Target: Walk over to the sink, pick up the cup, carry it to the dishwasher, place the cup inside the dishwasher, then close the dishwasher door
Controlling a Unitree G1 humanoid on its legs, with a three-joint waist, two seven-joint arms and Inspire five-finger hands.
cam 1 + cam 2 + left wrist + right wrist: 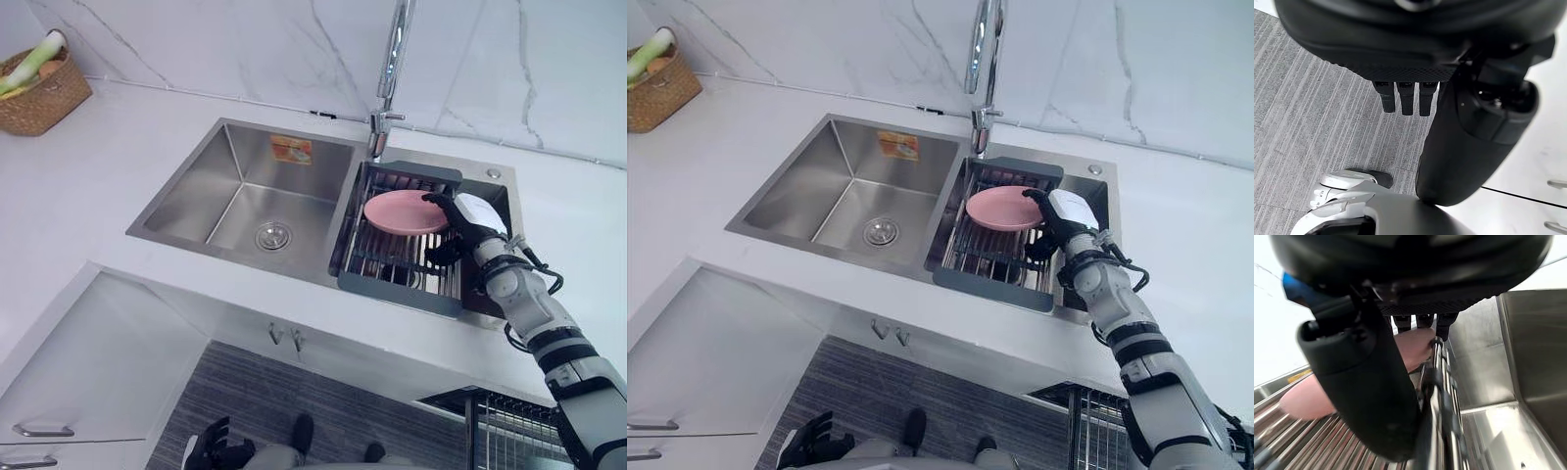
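Observation:
A pink round dish (402, 212), more like a plate or shallow bowl than a cup, rests on the wire drying rack (392, 269) in the right half of the sink. My right hand (468, 220) reaches over the rack from the right. Its fingers (1420, 322) are fairly straight at the dish's right rim and its thumb (1366, 382) is spread apart below, against the rack bars. The pink dish (1303, 399) lies flat on the bars past the thumb. My left hand (211, 443) hangs low by the floor with relaxed fingers (1406, 100), holding nothing.
The left basin (245, 196) of the steel sink is bare, with a drain in its floor. A tall faucet (392, 59) stands behind the rack. A wicker basket (39, 88) sits on the counter at far left. A wire dishwasher rack (509, 431) shows at lower right, and white drawers (59, 392) at lower left.

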